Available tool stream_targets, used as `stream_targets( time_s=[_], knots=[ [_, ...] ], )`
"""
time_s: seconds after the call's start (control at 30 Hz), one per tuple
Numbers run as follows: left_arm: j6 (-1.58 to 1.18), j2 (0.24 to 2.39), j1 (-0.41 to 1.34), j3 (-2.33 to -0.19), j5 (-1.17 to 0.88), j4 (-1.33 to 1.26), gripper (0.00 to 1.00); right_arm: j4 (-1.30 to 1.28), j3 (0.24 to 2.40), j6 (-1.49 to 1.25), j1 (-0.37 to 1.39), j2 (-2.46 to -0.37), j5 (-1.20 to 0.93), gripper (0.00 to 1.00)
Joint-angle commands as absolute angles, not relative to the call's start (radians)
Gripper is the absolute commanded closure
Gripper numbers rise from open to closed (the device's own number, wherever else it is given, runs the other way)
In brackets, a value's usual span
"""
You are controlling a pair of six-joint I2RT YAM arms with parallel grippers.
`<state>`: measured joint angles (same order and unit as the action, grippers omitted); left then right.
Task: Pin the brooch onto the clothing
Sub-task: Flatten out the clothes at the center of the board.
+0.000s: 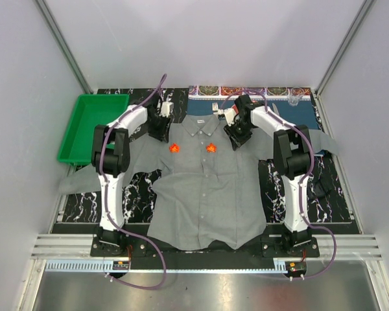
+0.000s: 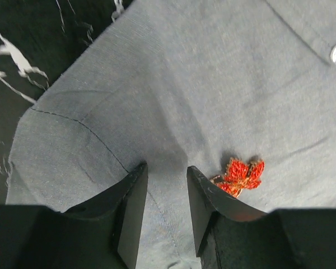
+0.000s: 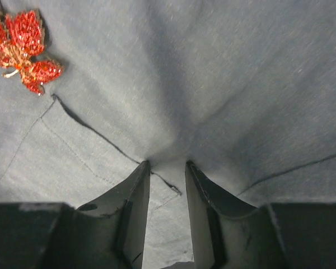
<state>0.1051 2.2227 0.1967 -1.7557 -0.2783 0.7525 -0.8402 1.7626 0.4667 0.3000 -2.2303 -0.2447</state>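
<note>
Seemingly the pinning is near done. The grey shirt [image 1: 207, 194] lies flat on a black marbled tabletop [image 1: 74, 208], with a red brooch [image 2: 239, 176] just beside my left gripper [image 2: 166, 168] and a second brooch [image 3: 22, 50] near my right gripper [image 3: 167, 163]. Both grippers stand half open, tips on cloth, gripping nothing I can make out, though fabric puckers between the right's. Next, I judge, comes straightening the shirt. A green tray [image 1: 94, 123] sits beyond my left arm, with pale walls [image 1: 194, 39] around.

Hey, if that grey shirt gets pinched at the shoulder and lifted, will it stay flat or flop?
Probably floppy: the shirt creases toward the right gripper, so a pinch would likely lift only a small tent. It looks thin and light, lying flat with soft wrinkles. Pushed, it would probably bunch rather than slide, shifting the brooch.
</note>
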Motion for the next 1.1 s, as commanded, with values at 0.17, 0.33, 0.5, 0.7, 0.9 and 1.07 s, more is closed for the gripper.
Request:
stream_targets(
  time_s=[0.17, 0.33, 0.5, 0.7, 0.9, 1.07],
  knots=[
    [0.003, 2.388, 0.161, -2.029, -0.265, 0.848, 0.59, -0.782, 1.861, 0.474, 0.273, -2.348, -0.137, 0.62],
    [-0.009, 2.390, 0.138, -2.076, -0.391, 0.829, 0.55, -0.810, 1.876, 0.471, 0.268, -2.297, -0.201, 0.60],
    [0.072, 2.089, 0.141, -1.849, -0.472, 0.634, 0.43, -0.870, 1.815, 0.477, 0.270, -2.111, -0.288, 0.57],
    [0.332, 1.626, 0.164, -1.420, -0.714, 0.505, 0.34, -0.983, 1.660, 0.486, 0.270, -1.903, -0.431, 0.56],
    [0.695, 1.158, 0.452, -0.924, -0.717, 0.558, 0.18, -1.023, 1.455, 0.472, 0.267, -1.775, -0.450, 0.56],
    [0.604, 1.132, 0.934, -0.815, -0.557, 0.416, 0.18, -1.022, 1.375, 0.437, 0.233, -1.738, -0.437, 0.56]
  ],
)
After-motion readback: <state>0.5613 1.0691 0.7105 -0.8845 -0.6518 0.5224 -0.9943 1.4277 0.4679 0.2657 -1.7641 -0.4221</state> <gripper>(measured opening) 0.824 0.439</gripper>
